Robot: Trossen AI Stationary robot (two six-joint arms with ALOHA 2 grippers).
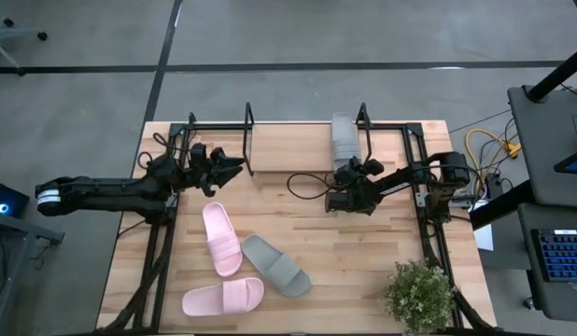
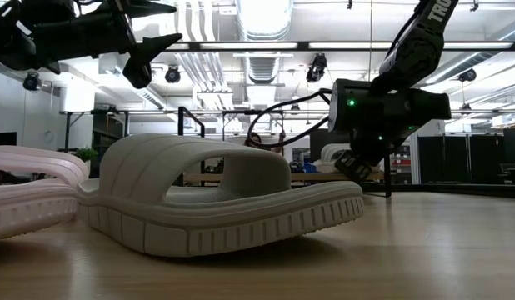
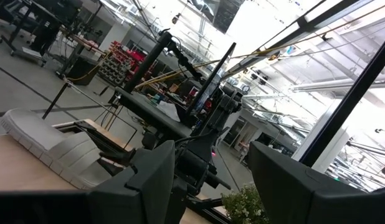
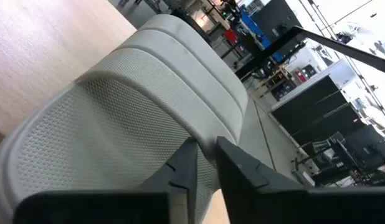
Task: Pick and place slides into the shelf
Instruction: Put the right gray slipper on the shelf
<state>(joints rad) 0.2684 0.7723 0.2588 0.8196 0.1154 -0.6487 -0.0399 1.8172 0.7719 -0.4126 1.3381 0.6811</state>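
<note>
From above, one grey slide [image 1: 343,142] lay on the shelf [image 1: 298,147] at its right end, the right end effector [image 1: 352,171] at its near end. The right wrist view alone showed those fingers [image 4: 180,171] narrowly parted astride the edge of its strap. The left end effector [image 1: 231,169] hung about half open and empty off the shelf's left end. Two pink slides [image 1: 221,238] and another grey slide [image 1: 276,265] lay on open tabletop [image 1: 363,261] before the shelf.
</note>
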